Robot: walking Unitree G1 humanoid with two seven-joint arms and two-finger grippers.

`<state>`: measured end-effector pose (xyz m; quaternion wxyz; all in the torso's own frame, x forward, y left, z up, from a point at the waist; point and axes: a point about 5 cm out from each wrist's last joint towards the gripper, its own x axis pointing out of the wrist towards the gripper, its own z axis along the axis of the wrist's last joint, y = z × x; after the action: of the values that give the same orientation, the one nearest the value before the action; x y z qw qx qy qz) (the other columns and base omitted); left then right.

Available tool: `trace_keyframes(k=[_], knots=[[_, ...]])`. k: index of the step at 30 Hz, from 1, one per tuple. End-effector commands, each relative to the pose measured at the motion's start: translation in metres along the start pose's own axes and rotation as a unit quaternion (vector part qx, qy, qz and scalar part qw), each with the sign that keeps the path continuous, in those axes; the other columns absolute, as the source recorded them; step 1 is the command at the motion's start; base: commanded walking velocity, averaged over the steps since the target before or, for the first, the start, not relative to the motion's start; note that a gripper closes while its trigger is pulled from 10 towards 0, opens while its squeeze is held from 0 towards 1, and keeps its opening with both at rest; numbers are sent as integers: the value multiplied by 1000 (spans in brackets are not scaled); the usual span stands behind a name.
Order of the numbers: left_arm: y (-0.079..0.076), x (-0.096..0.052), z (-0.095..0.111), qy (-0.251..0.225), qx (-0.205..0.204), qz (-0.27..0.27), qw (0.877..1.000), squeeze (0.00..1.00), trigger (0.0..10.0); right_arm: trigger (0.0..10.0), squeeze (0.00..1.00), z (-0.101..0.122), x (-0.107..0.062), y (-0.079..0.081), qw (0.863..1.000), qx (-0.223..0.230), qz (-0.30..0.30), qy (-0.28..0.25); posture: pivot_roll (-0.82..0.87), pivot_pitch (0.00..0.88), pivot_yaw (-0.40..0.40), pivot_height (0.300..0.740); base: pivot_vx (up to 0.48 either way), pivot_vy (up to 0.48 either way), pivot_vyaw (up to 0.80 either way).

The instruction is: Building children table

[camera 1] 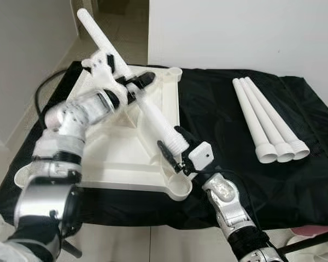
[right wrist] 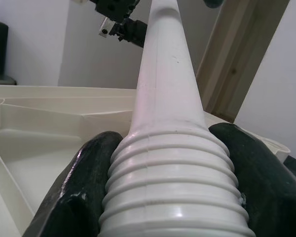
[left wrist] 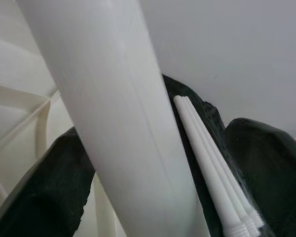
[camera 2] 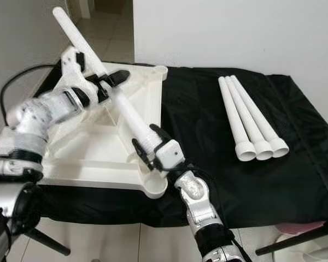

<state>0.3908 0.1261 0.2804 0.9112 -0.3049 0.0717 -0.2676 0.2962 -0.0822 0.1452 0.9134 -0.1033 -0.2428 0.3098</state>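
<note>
The left end effector (camera 1: pixel 132 87) is open around the upper shaft of a white table leg (camera 1: pixel 153 117). Its fingers are partly hidden behind the white wrist bracket, and in the left wrist view the leg (left wrist: pixel 123 128) blocks the middle of the picture, with a gap between it and the right finger. The leg runs tilted from above the left end effector down to the right end effector (camera 1: pixel 172 150), which is closed on the leg's ribbed threaded end (right wrist: pixel 172 197). One black finger (right wrist: pixel 76 197) sits on each side of the ribs.

Below both end effectors lies the upturned white tabletop (camera 1: pixel 115 158), ribs facing up. Its near corner socket (camera 1: pixel 180 188) lies just below the right end effector; the threaded end has not entered the socket. The far corner socket (camera 1: pixel 175 72) lies beyond the left end effector.

The tabletop rests on a black cloth (camera 1: pixel 218 142) covering the desk. To the right of the right end effector, well apart, three spare legs (camera 1: pixel 268 125) lie side by side, touching. Bare cloth lies between them and the tabletop. The cloth's near edge is just below the tabletop corner.
</note>
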Motion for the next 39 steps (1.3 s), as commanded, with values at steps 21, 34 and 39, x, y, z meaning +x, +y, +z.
trace_keyframes(k=[21, 34, 39], knots=[[-14, 7, 7, -12, -80, -120, 989, 0, 0, 10000, 1000, 2, 9, -4, 1000, -11, -2, -9, 7, 25, -9, 740, 0, 0, 0], [-19, 10, 27, -60, -61, -102, 991, 0, 10000, 10000, 0, 1, 10, -13, 997, 51, -51, 7, -9, 16, -12, 740, 0, 0, 0], [-20, 3, 36, -87, -49, -111, 989, 0, 10000, 10000, 0, 2, 10, -15, 995, 79, -61, 9, -11, 16, -16, 740, 0, 0, 0]])
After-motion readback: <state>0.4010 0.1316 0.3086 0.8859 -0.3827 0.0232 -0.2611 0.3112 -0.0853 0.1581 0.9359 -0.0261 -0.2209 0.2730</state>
